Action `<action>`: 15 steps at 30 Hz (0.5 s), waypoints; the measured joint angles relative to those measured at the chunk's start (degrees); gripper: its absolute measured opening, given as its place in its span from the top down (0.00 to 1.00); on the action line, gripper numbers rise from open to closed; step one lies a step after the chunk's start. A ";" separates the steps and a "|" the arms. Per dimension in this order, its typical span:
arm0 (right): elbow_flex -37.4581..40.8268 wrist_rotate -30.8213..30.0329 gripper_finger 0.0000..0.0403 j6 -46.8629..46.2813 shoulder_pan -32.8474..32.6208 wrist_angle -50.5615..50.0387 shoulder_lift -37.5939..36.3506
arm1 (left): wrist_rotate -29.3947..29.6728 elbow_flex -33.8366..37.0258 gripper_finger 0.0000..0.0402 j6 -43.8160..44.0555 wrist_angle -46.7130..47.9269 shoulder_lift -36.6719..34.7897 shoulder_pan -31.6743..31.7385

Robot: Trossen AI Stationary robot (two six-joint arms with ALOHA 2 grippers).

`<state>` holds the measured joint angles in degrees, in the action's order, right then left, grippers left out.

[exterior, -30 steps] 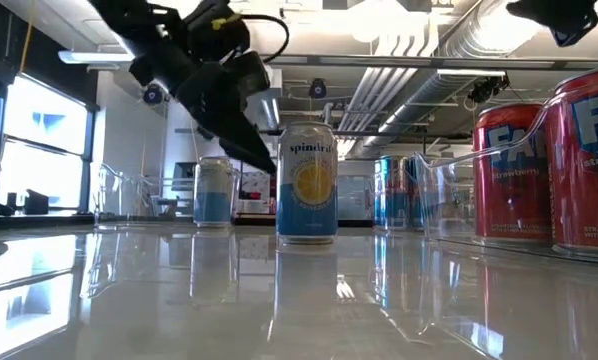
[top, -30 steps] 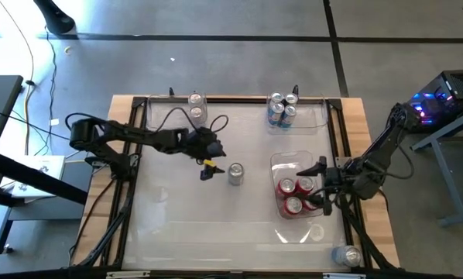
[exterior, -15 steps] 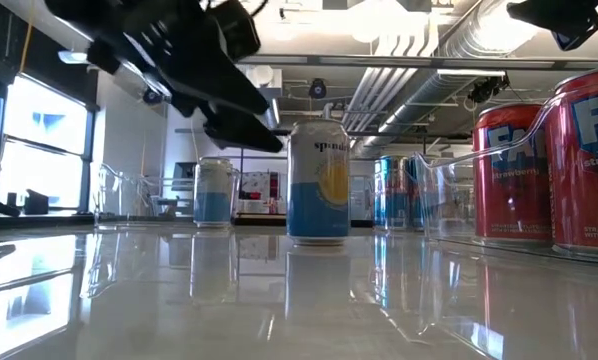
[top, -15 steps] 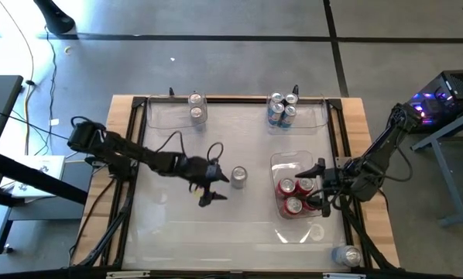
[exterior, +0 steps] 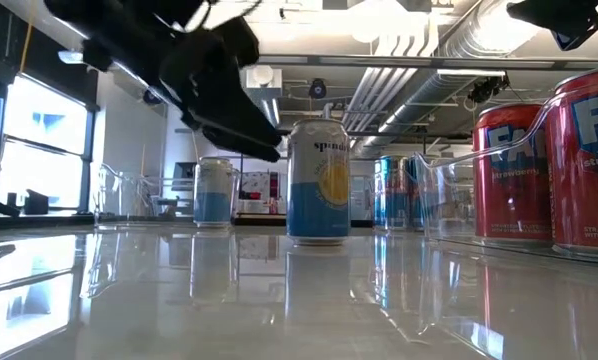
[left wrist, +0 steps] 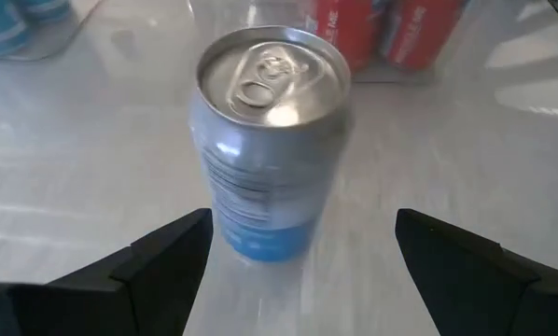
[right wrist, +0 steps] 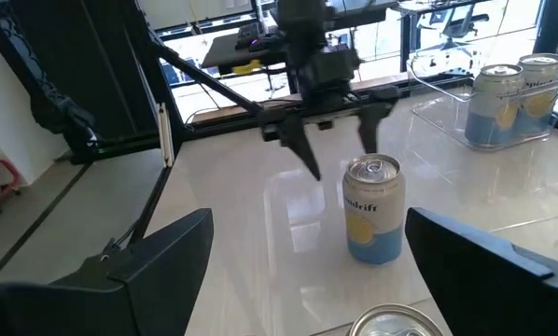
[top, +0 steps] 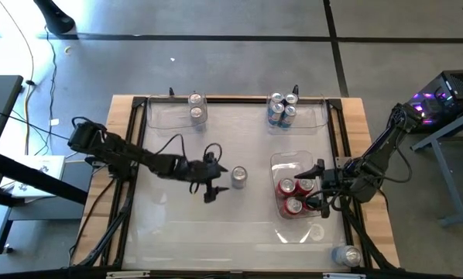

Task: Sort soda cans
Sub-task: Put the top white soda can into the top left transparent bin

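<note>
lone can [top: 238, 177] stood upright mid-counter [top: 177, 225], axis vertical | left pincer [top: 213, 183] released, fingers spread, just beside can on its left, level with it, not touching | right pincer [top: 318, 187] released, over red-can bin [top: 287, 163], farther off

Both arms: black, jointed segments, loose black cables looped alongside. Left arm [top: 131, 157]: yellow marking near wrist. Right arm [top: 378, 151]: same build. Fingers matte black, wedge-shaped.

Left arm low, right arm high, fingers [left wrist: 167, 257] spread
</note>
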<state>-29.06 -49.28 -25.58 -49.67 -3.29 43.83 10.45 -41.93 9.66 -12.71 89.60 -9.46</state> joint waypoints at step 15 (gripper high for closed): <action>-0.02 -0.02 0.13 -0.63 0.00 0.59 -0.02 | -11.72 -0.27 0.17 -16.91 -22.23 11.09 5.67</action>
<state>-29.08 -49.30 -26.21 -49.67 -2.70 43.81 -1.28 -42.20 -7.24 -34.94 100.69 -3.79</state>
